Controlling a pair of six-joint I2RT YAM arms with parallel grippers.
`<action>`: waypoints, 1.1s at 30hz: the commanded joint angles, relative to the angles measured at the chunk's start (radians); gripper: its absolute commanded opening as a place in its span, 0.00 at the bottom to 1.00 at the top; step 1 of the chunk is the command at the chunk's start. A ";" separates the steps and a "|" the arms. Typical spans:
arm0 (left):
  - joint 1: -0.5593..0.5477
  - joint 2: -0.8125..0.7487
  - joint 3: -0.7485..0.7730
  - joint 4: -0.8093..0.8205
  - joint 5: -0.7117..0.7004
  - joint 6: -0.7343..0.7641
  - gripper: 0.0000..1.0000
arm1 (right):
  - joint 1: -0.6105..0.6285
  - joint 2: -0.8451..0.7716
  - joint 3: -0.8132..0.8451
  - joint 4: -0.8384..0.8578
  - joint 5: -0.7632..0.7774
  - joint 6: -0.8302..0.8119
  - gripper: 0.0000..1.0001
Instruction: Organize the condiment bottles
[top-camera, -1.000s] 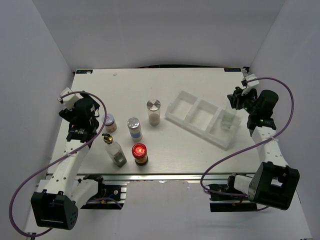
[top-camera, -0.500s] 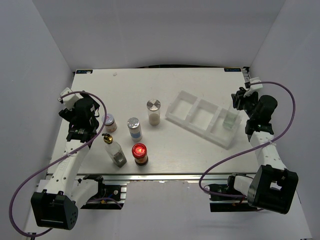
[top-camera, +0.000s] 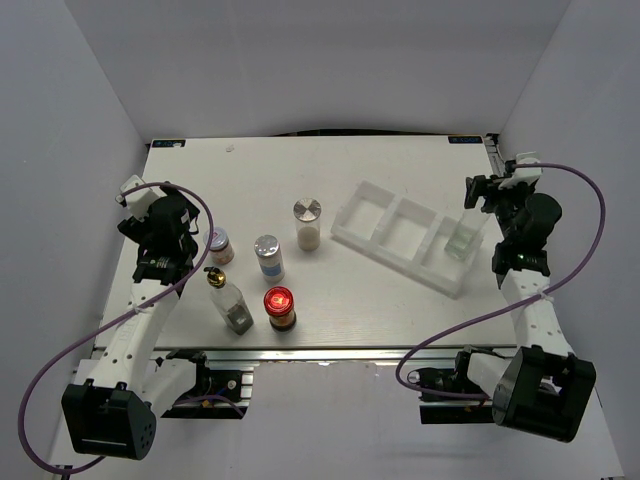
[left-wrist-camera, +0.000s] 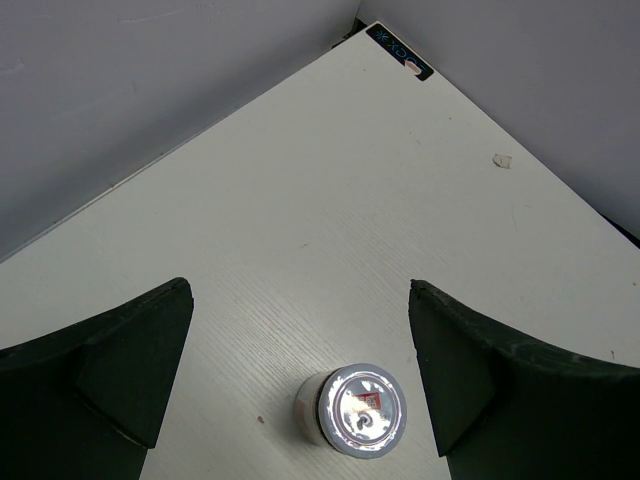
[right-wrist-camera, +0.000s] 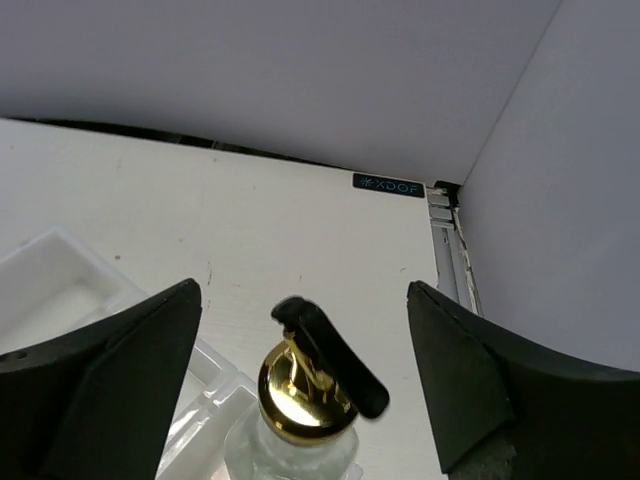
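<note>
A clear bottle with a gold pourer top (right-wrist-camera: 305, 400) stands in the right-hand compartment of the white tray (top-camera: 372, 232); from above the bottle (top-camera: 460, 240) looks upright. My right gripper (right-wrist-camera: 302, 300) is open, its fingers wide on either side of the pourer and apart from it; from above, this gripper (top-camera: 495, 190) hovers by the tray's right end. My left gripper (left-wrist-camera: 298, 290) is open above a small shiny-lidded jar (left-wrist-camera: 355, 410), without touching it. On the table stand the small jar (top-camera: 219, 245), a second gold-topped bottle (top-camera: 230, 300), a red-lidded jar (top-camera: 279, 307) and two silver-lidded bottles (top-camera: 268, 256) (top-camera: 308, 222).
White walls enclose the table on the left, back and right. A metal rail (right-wrist-camera: 445, 250) runs along the table's right edge close to the right arm. Purple cables (top-camera: 470, 320) loop from both arms over the near edge.
The right gripper has opened and let go of the gold-topped bottle in the tray, then drawn back toward the right wall. The left arm has not moved.
</note>
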 joint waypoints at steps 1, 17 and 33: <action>0.002 -0.010 0.011 0.006 0.005 0.003 0.98 | -0.006 -0.047 0.007 0.038 0.104 0.043 0.89; 0.002 0.009 0.021 -0.010 -0.001 -0.001 0.98 | -0.003 -0.171 0.240 -0.329 0.158 0.127 0.90; 0.003 0.033 0.110 -0.071 0.097 0.009 0.98 | 0.492 -0.096 0.478 -0.627 -0.258 -0.061 0.89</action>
